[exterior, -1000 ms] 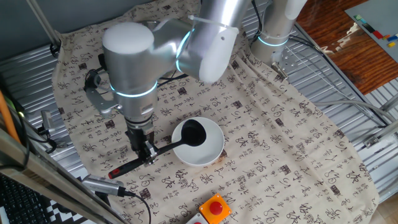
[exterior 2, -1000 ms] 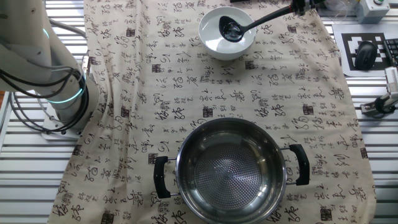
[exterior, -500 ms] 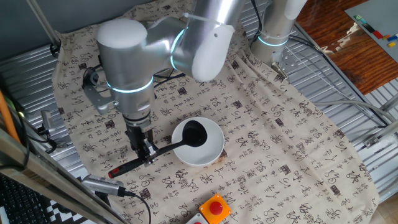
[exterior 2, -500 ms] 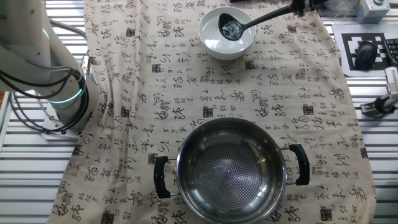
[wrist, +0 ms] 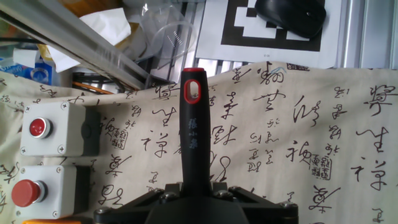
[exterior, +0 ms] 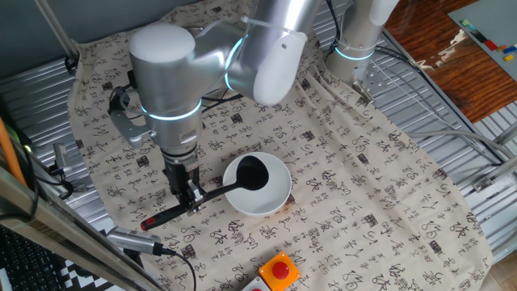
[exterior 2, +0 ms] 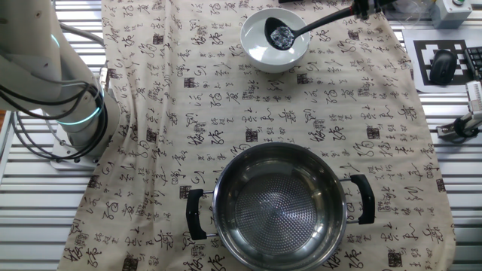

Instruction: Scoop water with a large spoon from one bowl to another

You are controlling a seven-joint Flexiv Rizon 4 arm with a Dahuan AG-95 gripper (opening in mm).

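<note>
The large spoon (exterior: 212, 193) is a black ladle with a red-tipped handle, and its cup (exterior 2: 281, 34) is held over the white bowl (exterior: 277, 192), holding glinting water. My gripper (exterior: 192, 199) is shut on the ladle's handle partway along, left of the bowl. In the hand view the handle (wrist: 193, 130) runs straight out from between the jaws to its red end. The white bowl (exterior 2: 256, 51) stands at the far end of the cloth in the other fixed view. The steel bowl with black side handles (exterior 2: 233, 226) stands at the near end there.
A patterned cloth (exterior 2: 196, 98) covers the table. Grey boxes with red buttons (wrist: 50, 127) and a red button on orange (exterior: 279, 269) sit by the ladle's handle end. The arm's base (exterior 2: 71, 124) stands at the left. A black mouse (exterior 2: 440, 66) lies on a printed marker.
The arm shifted slightly left then back. The ladle's cup, dark in one fixed view, shows glinting water in the other. The handle stays in the gripper.
</note>
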